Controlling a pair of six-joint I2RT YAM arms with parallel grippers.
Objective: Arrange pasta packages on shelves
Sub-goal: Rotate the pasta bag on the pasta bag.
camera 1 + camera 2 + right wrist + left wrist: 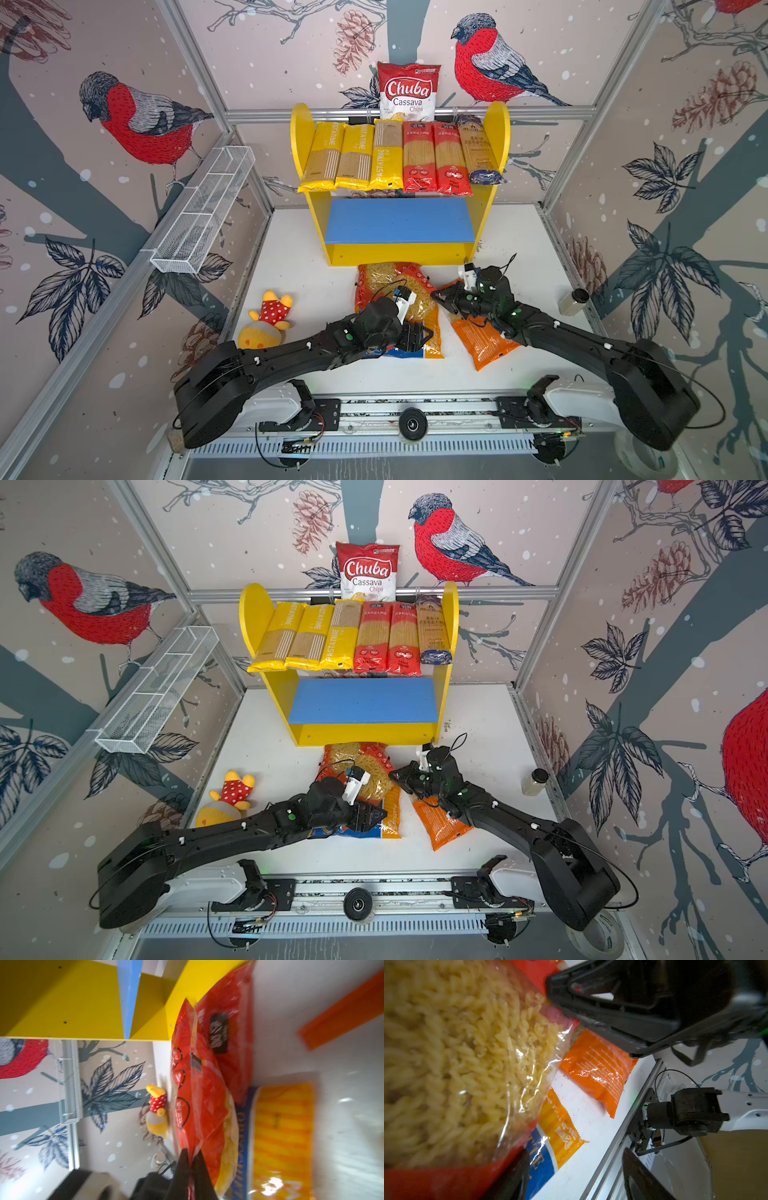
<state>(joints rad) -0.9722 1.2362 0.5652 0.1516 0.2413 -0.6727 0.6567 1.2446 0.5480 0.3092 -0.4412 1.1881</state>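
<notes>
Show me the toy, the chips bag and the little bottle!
Plush toy (272, 311): top view, its polka-dot body.
Chips bag (408, 89): top view, the red logo.
Little bottle (572, 301): top view, its pale body.

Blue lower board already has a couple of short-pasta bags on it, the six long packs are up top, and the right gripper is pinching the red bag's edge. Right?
Not quite: the blue lower board is bare in both top views. The six long packs do fill the upper shelf, and the right wrist view shows the right gripper shut on the red bag.
</notes>
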